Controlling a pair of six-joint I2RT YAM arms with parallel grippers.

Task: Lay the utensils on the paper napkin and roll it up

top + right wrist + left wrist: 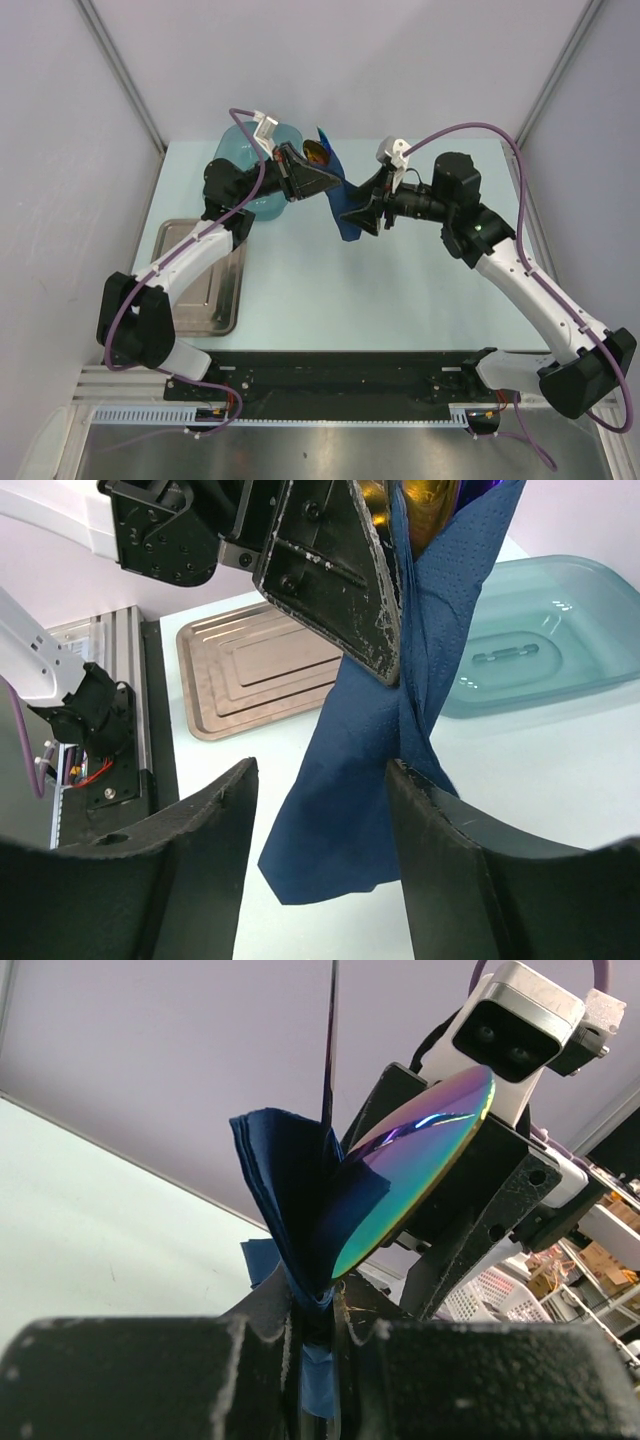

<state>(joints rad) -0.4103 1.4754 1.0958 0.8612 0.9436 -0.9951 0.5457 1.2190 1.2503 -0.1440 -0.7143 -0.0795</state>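
Left gripper (312, 180): jaws pinched narrow on the bundle, which I hold aloft above the table.
Bundle: dark navy blue paper napkin (290, 1180), bunched and twisted around the slender metal utensils (420, 1155). Only one spoon bowl shows at the top fold, iridescent pink-purple on one face and gold on the other.
Right gripper (320, 780): jaws wide, holding nothing. Its two fingers flank the napkin's loose hanging tail; I cannot tell whether one finger touches the paper.
Behind the bundle: translucent teal plastic tub (540, 650), resting on the pale table (400, 290).
Left side: shallow rectangular metal tray (260, 670), well apart from the bundle.
Step in hand: I judge the utensils are already inside the napkin and the wrap is being tightened in mid-air; the roll looks loose and uneven.
Next move: calls for closing the right jaws on the tail and winding it round the handles, with the left pinch firm so no piece slides out.
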